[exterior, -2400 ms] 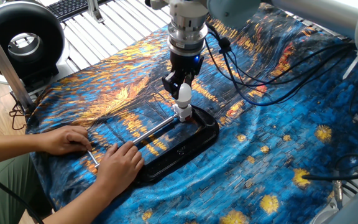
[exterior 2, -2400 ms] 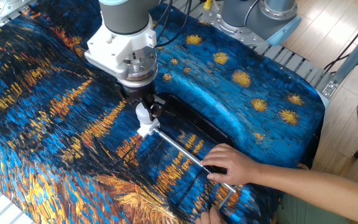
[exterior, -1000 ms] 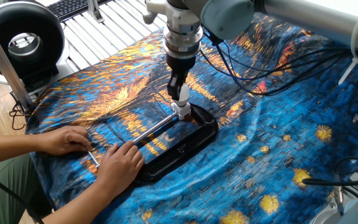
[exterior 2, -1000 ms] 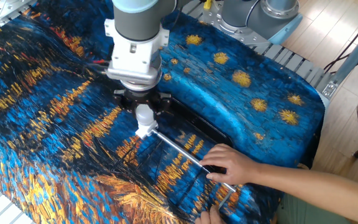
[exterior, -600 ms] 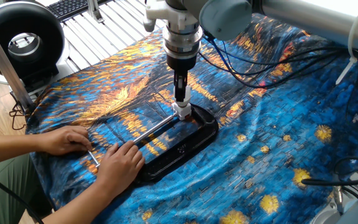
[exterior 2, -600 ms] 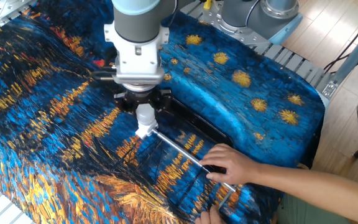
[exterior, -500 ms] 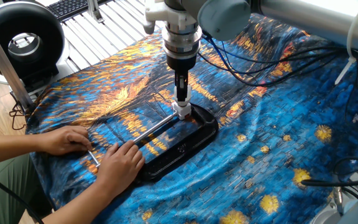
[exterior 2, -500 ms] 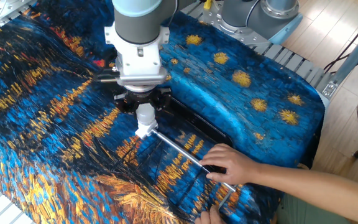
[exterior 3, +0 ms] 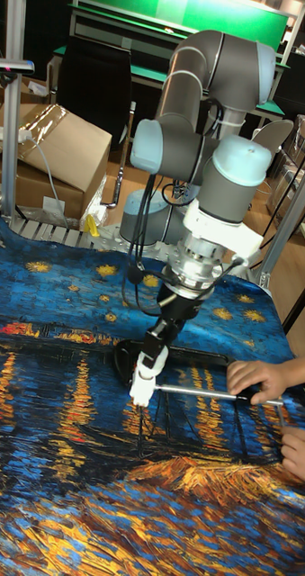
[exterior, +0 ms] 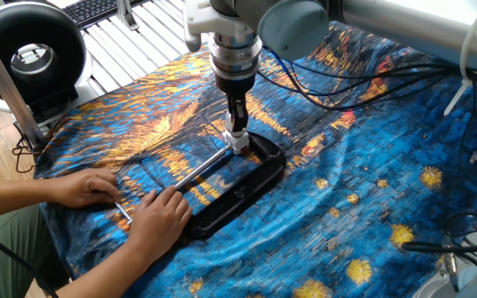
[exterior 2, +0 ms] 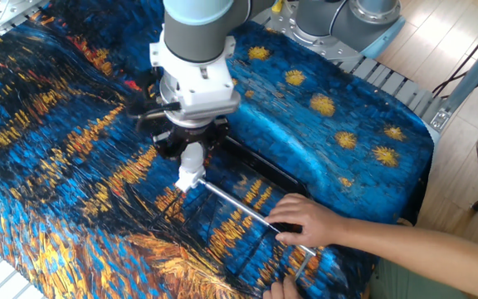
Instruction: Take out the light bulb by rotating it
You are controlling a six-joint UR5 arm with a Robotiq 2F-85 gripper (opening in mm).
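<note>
The light bulb [exterior 2: 191, 156] sits upright in its white socket [exterior 2: 186, 178], at the end of a metal rod [exterior 2: 247, 209] over the black tray [exterior: 255, 175]. I observe my pincer [exterior 2: 191, 149] clenched on the light bulb from above, arm tilted. A person's two hands [exterior: 157, 217] [exterior 2: 305, 221] hold the rod's far end down on the starry-cloth tabletop [exterior: 363, 199].
</note>
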